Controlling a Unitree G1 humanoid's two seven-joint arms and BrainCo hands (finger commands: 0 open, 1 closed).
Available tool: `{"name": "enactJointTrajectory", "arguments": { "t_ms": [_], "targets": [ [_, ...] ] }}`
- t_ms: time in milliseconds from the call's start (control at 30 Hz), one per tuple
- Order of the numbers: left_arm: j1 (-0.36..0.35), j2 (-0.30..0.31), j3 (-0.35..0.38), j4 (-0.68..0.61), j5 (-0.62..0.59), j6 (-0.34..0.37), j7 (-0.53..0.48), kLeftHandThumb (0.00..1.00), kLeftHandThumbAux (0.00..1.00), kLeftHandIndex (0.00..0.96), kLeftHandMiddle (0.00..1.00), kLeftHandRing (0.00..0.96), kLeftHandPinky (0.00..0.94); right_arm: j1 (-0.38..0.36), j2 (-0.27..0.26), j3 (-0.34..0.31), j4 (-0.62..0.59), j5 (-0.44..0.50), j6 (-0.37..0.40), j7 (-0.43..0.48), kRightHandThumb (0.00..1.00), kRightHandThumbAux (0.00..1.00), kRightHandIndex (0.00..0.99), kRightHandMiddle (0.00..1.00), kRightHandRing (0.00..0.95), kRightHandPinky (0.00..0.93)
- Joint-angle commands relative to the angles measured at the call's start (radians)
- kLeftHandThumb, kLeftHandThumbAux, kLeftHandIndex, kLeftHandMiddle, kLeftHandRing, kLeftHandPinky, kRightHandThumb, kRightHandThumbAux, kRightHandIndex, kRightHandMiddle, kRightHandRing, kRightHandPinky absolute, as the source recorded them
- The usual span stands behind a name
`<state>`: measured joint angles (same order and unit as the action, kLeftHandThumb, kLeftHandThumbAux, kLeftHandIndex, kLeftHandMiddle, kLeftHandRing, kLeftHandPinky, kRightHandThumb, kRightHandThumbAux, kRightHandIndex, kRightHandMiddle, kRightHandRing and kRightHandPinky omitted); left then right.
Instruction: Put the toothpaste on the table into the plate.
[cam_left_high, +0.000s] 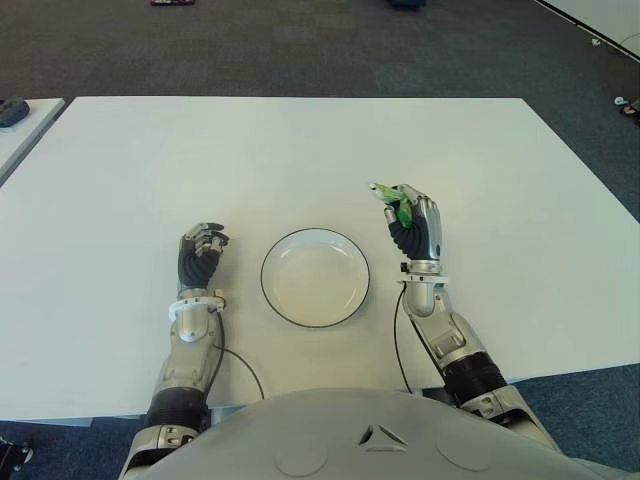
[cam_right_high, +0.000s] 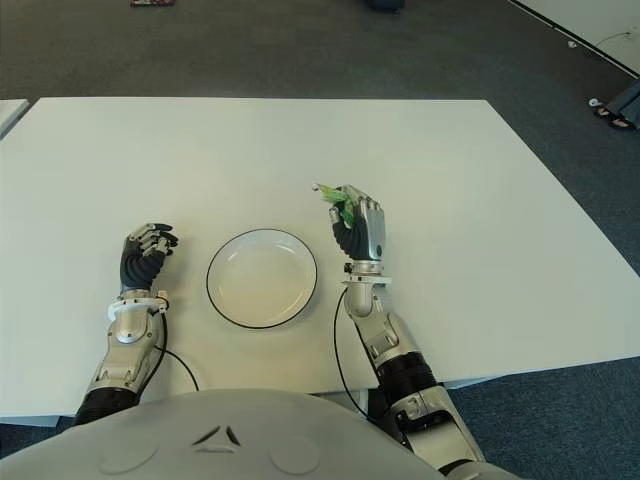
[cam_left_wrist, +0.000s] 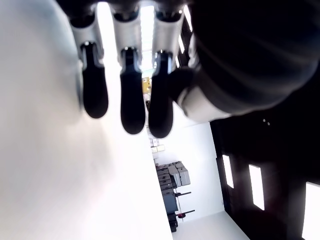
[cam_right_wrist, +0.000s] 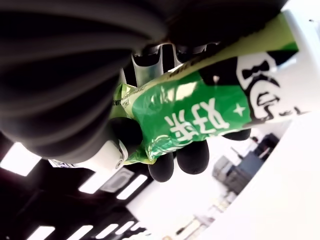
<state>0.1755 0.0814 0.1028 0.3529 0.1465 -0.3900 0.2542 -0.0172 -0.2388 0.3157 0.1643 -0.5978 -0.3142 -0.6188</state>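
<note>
Here, the right robot hand (cam_left_high: 413, 225) grips the green toothpaste (cam_left_high: 393, 203), fingers (cam_right_wrist: 192, 156) wrapped round the tube — held just right of the plate (cam_left_high: 315, 277), above the white counter (cam_left_high: 300, 150). Left robot hand (cam_left_high: 200, 250) — curled, holding nothing — shows left of the plate.

table (cam_left_high: 300, 150): white, broad
plate (cam_left_high: 315, 277): on the table, between left hand (cam_left_high: 200, 250) and right hand (cam_left_high: 415, 225)

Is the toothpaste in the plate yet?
No. The right hand grips the toothpaste beside the plate, which holds nothing.
</note>
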Motion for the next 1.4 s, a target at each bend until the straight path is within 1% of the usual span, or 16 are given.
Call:
{"name": "enactJointTrajectory", "arguments": {
  "t_ms": [33, 200, 400, 500, 667, 867, 1067, 1133, 1267, 1400],
  "targets": [
    [-0.005, 0.005, -0.003, 0.007, 0.007, 0.003, -0.004, 0.706, 0.722, 0.43, 0.537, 0.526, 0.504, 0.023, -0.021, 0.012, -0.054, 0.0, -0.071, 0.068, 0.719, 0.714, 0.44, 0.872, 0.876, 0.873],
    [-0.005, 0.004, -0.004, 0.005, 0.016, 0.007, 0.005, 0.707, 0.722, 0.43, 0.539, 0.526, 0.499, 0.024, -0.045, 0.029, -0.066, 0.0, -0.163, 0.13, 0.721, 0.714, 0.44, 0.876, 0.879, 0.879],
    [-0.006, -0.001, -0.002, 0.002, 0.023, 0.018, 0.015, 0.706, 0.721, 0.429, 0.545, 0.53, 0.498, 0.007, -0.072, 0.055, -0.053, 0.004, -0.262, 0.216, 0.721, 0.713, 0.441, 0.879, 0.883, 0.886],
    [-0.005, -0.002, -0.002, 0.0, 0.026, 0.018, 0.017, 0.705, 0.721, 0.429, 0.546, 0.532, 0.497, -0.001, -0.088, 0.072, -0.047, 0.007, -0.303, 0.272, 0.722, 0.713, 0.442, 0.876, 0.882, 0.887],
    [-0.003, -0.003, -0.005, -0.005, 0.028, 0.021, 0.018, 0.704, 0.722, 0.429, 0.548, 0.536, 0.496, -0.007, -0.091, 0.103, -0.034, -0.013, -0.364, 0.318, 0.723, 0.711, 0.443, 0.866, 0.875, 0.879],
    [0.0, -0.005, -0.006, -0.015, 0.028, 0.035, 0.013, 0.704, 0.722, 0.429, 0.549, 0.535, 0.495, -0.027, -0.103, 0.129, -0.007, 0.001, -0.421, 0.4, 0.723, 0.711, 0.443, 0.859, 0.868, 0.877],
    [0.002, -0.007, -0.009, -0.026, 0.024, 0.045, 0.007, 0.705, 0.722, 0.428, 0.546, 0.533, 0.495, -0.049, -0.112, 0.148, 0.019, 0.012, -0.439, 0.492, 0.724, 0.71, 0.443, 0.858, 0.867, 0.881],
    [0.004, -0.008, -0.009, -0.029, 0.024, 0.047, 0.007, 0.705, 0.722, 0.428, 0.544, 0.532, 0.495, -0.054, -0.116, 0.156, 0.019, 0.013, -0.429, 0.532, 0.725, 0.71, 0.443, 0.861, 0.867, 0.883],
    [0.005, -0.006, -0.01, -0.03, 0.028, 0.044, 0.01, 0.705, 0.722, 0.427, 0.541, 0.53, 0.496, -0.063, -0.121, 0.185, 0.004, 0.016, -0.365, 0.656, 0.727, 0.71, 0.442, 0.871, 0.87, 0.887],
    [0.006, -0.006, -0.011, -0.029, 0.03, 0.043, 0.011, 0.705, 0.722, 0.427, 0.54, 0.529, 0.495, -0.063, -0.116, 0.188, -0.004, 0.02, -0.34, 0.703, 0.727, 0.711, 0.441, 0.877, 0.874, 0.886]
  ]
}}
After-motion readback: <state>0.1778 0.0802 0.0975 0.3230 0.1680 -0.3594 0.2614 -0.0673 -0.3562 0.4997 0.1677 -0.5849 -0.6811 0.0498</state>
